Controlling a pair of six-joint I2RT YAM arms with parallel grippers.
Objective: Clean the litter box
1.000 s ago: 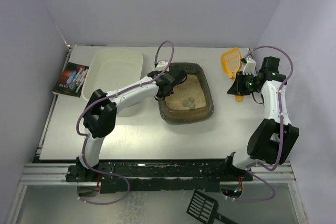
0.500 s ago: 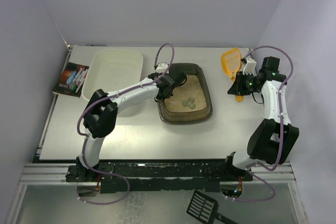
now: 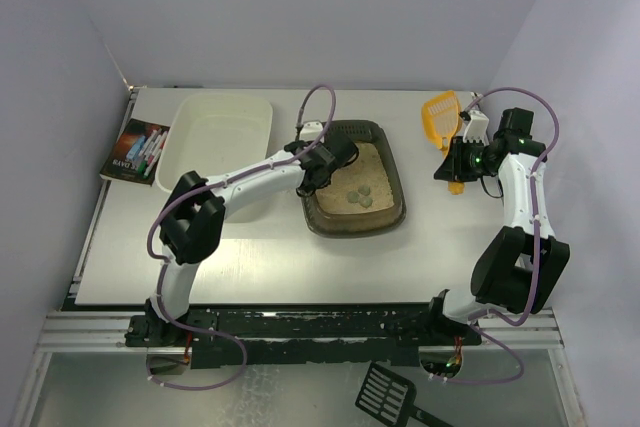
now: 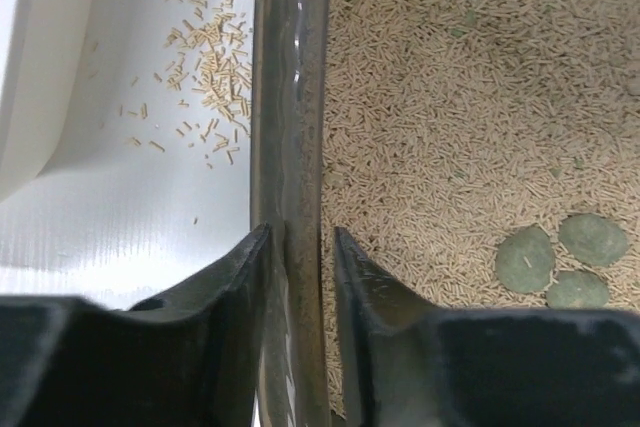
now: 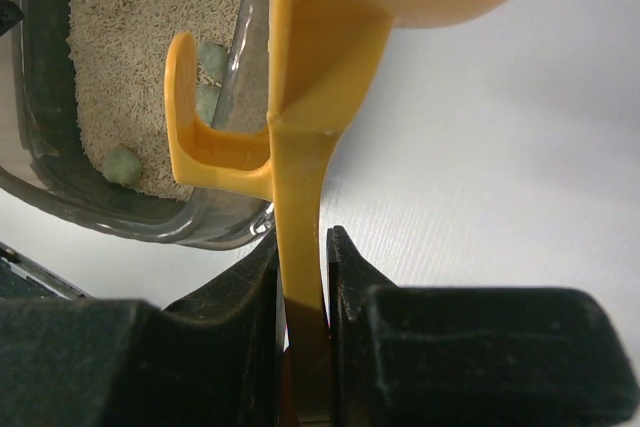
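Observation:
The litter box (image 3: 355, 225), a dark brown tray of beige litter, sits mid-table with three grey-green lumps (image 3: 358, 197) in it. My left gripper (image 3: 310, 183) straddles its left rim (image 4: 290, 97), one finger outside and one over the litter. The jaws (image 4: 298, 237) are open, with a thin gap beside the rim. The lumps (image 4: 560, 257) lie to the right of it. My right gripper (image 3: 452, 173) hangs right of the box, shut (image 5: 300, 247) on the handle of a yellow scoop (image 5: 330, 47). The scoop head (image 3: 440, 115) points to the back.
A white tub (image 3: 222, 137) stands left of the litter box, and loose pellets (image 4: 205, 57) lie on the white surface beside the rim. A book (image 3: 137, 150) lies at the far left. A black scoop (image 3: 385, 392) lies below the table's near edge.
My left jaws have parted from the litter box rim they were shut on. The box's near end has shifted slightly back. The right arm and scoop have not moved.

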